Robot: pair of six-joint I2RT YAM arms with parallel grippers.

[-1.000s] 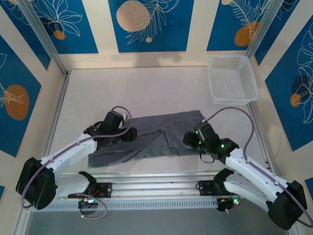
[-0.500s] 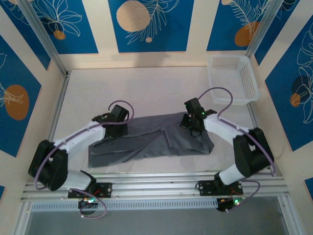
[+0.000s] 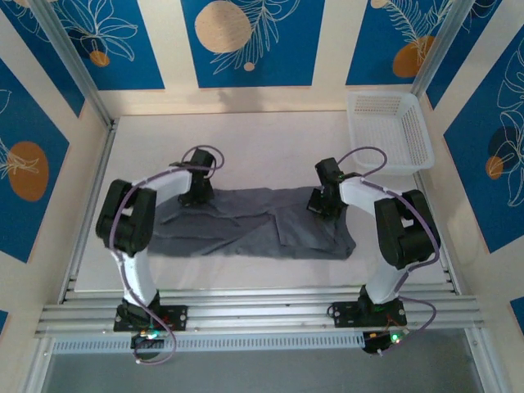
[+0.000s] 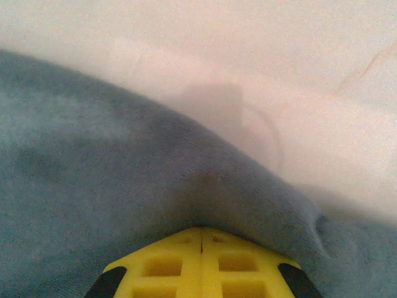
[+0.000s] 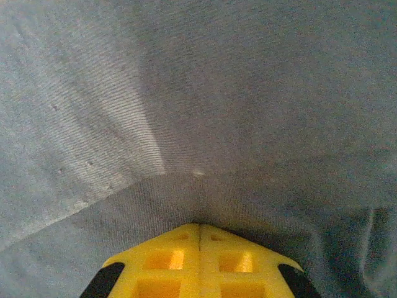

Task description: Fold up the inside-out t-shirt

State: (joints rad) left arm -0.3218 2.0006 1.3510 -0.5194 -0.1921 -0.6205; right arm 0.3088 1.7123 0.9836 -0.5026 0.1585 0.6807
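left tool (image 3: 196,195), right tool (image 3: 321,205), t-shirt (image 3: 254,225) moved back

A pale off-white surface (image 3: 262,139) sits inside a cream-walled enclosure. The back wall (image 3: 329,49) and both side walls carry blue panels (image 3: 246,41) printed with white leaf outlines and orange or tan discs. Slanted aluminium posts (image 3: 70,61) stand at the rear corners. Ribbed aluminium rails (image 3: 262,307) run along the near edge. The light is even, with soft shadows.

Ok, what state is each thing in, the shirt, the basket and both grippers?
t-shirt: spread out, rumpled, layers overlapping.
left gripper: shut on the t-shirt's far edge.
right gripper: shut on the t-shirt.
white mesh basket: upright, empty, far right corner.
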